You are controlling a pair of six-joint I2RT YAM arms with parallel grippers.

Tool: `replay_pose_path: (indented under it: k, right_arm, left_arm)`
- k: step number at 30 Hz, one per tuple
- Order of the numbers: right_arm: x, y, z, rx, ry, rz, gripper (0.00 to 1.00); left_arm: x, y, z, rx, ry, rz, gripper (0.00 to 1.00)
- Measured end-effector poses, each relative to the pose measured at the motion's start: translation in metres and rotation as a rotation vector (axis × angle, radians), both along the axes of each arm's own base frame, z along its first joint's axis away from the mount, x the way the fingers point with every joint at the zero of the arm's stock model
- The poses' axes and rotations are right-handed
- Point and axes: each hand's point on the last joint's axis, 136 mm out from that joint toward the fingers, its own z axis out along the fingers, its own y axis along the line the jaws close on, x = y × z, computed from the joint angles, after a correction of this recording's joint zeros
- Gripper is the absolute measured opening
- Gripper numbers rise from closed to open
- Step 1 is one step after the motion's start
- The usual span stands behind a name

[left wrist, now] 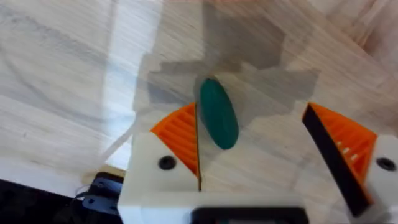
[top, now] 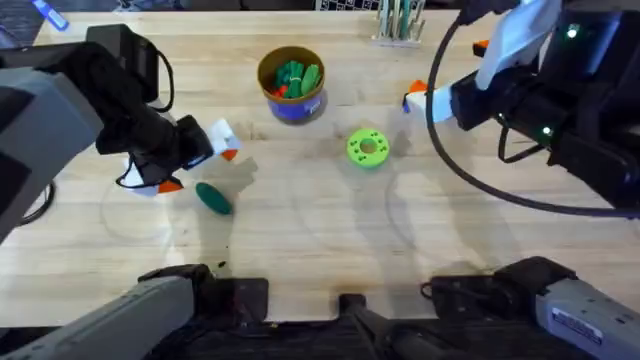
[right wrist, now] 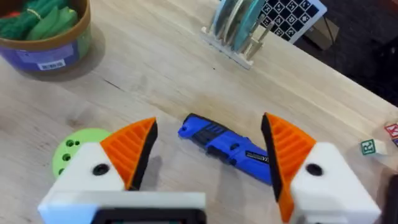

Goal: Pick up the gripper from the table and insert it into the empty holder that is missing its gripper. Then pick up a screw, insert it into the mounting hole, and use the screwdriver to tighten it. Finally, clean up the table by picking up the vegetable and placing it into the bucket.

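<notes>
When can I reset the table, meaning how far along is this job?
Seemingly done: the blue pen-shaped screwdriver lies ungripped between the open jaws of the right gripper. In hand: the left gripper, jaws open, hovers above the dark teal oblong toy vegetable on the wooden table. Left: lift it into the blue tan-rimmed bucket. Fingertip and screw steps: cannot tell.

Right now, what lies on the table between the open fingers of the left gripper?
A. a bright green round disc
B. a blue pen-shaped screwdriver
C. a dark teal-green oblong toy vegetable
C: the left wrist view shows the dark teal-green oblong toy vegetable lying on the wood between the left gripper's spread orange pads.
</notes>
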Motion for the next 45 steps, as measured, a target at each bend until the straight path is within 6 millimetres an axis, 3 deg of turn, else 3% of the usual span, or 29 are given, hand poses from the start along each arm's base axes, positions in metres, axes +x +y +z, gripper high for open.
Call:
replay_pose_path:
  k: [7, 16, 23, 28, 37, 43, 45]
  right_arm:
    - [-0.002, 0.0, -0.003, -0.004, 0.013, 0.0, 0.992]
    - [-0.002, -0.001, -0.004, -0.005, 0.018, 0.0, 0.991]
    - [-0.002, -0.001, -0.004, -0.005, 0.018, 0.0, 0.991]
    - [-0.002, -0.001, -0.004, -0.005, 0.018, 0.0, 0.991]
    - [-0.002, -0.001, -0.004, -0.005, 0.018, 0.0, 0.991]
    - [-0.002, -0.001, -0.004, -0.005, 0.018, 0.0, 0.991]
    - [-0.002, -0.001, -0.004, -0.005, 0.018, 0.0, 0.991]
  left_arm:
    - [-0.012, -0.015, -0.001, -0.071, 0.042, -0.126, 0.987]
    - [-0.029, -0.018, -0.002, -0.079, 0.102, -0.24, 0.986]
    - [-0.045, -0.009, -0.003, -0.048, 0.188, 0.068, 0.985]
    - [-0.037, -0.004, -0.014, -0.035, 0.154, 0.303, 0.985]
    - [-0.043, -0.005, -0.037, -0.052, 0.159, 0.476, 0.988]
    - [-0.048, -0.006, -0.046, -0.057, 0.167, 0.565, 0.735]
    - [-0.051, -0.006, -0.051, -0.058, 0.176, 0.583, 0.569]
